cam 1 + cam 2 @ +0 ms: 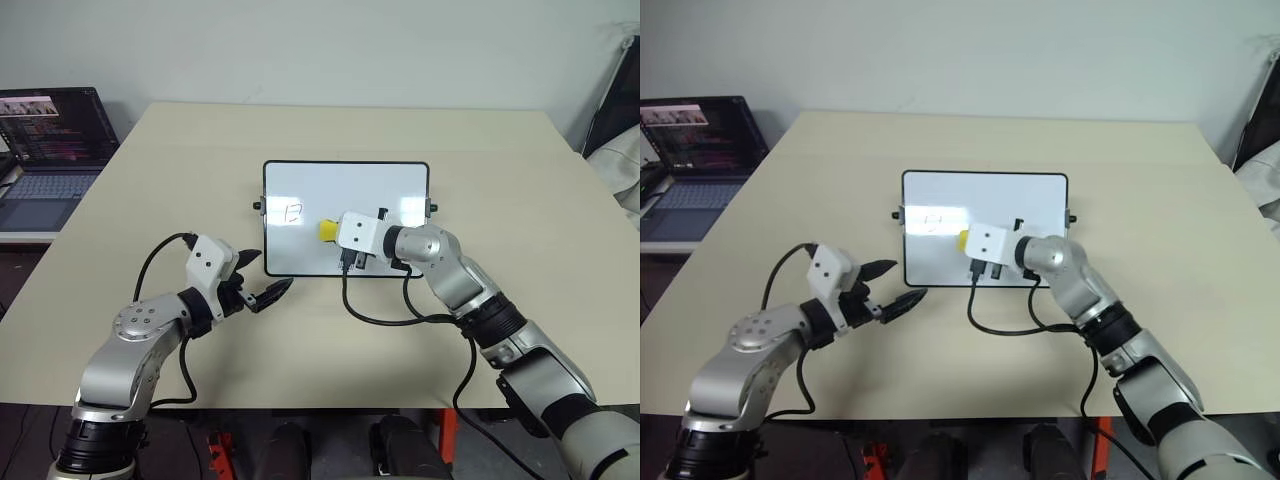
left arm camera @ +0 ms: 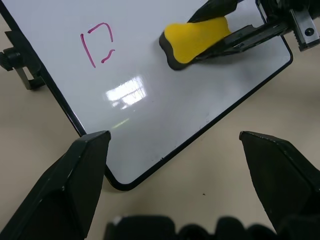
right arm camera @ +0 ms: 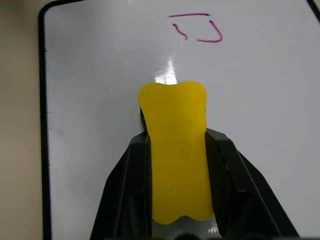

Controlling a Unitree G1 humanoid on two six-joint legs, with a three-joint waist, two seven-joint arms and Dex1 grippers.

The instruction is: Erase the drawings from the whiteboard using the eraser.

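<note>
The whiteboard (image 1: 330, 182) stands propped up at the middle of the table, with a thin black frame. One of the drawings (image 1: 293, 212), a small broken purple-red square (image 2: 99, 45), sits on its left half. My right gripper (image 1: 333, 232) is over the board's middle, shut on the yellow eraser (image 3: 176, 135). The eraser's dark underside (image 2: 172, 61) faces the board, a little to the right of the square. My left gripper (image 1: 268, 275) hovers open and empty off the board's near left corner.
An open laptop (image 1: 50, 150) stands on a side table at the far left. Black cables (image 1: 385, 318) trail from the right wrist across the tan table (image 1: 500, 170). A dark and white object (image 1: 620, 130) is at the right edge.
</note>
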